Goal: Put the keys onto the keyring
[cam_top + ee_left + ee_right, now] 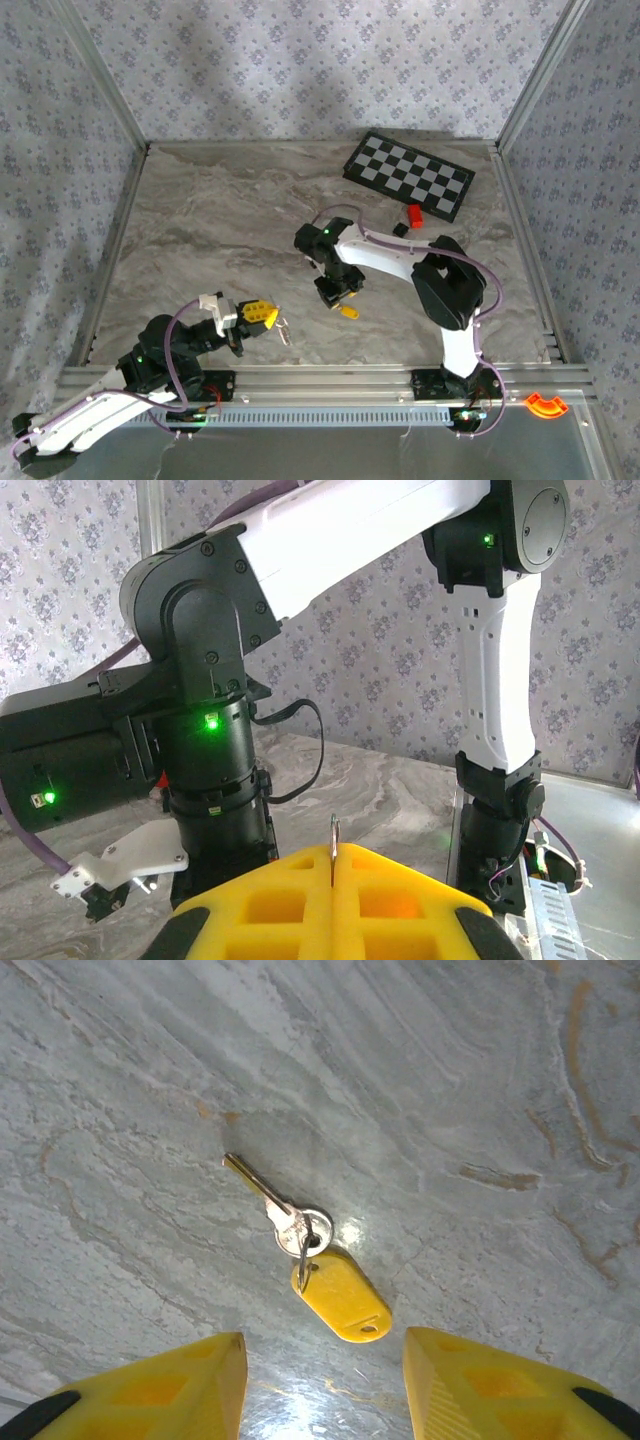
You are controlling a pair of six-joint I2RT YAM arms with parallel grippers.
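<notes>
While the left gripper (272,318) pinches the keyring (333,838), the right gripper (325,1350) hangs open over 1 key (275,1208) on the table (480,1080), blade toward 10 o'clock, tag (342,1295) toward 5; probably light, stiff, slippery; best gripped by the bulkier tag.

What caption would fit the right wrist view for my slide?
Right gripper, jaws open, hovers over a silver key with a yellow tag lying on the marbled table.

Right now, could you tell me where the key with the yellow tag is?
The key, with its yellow tag, lies on the marble table in the right wrist view, just ahead of the right gripper's open jaws.
</notes>
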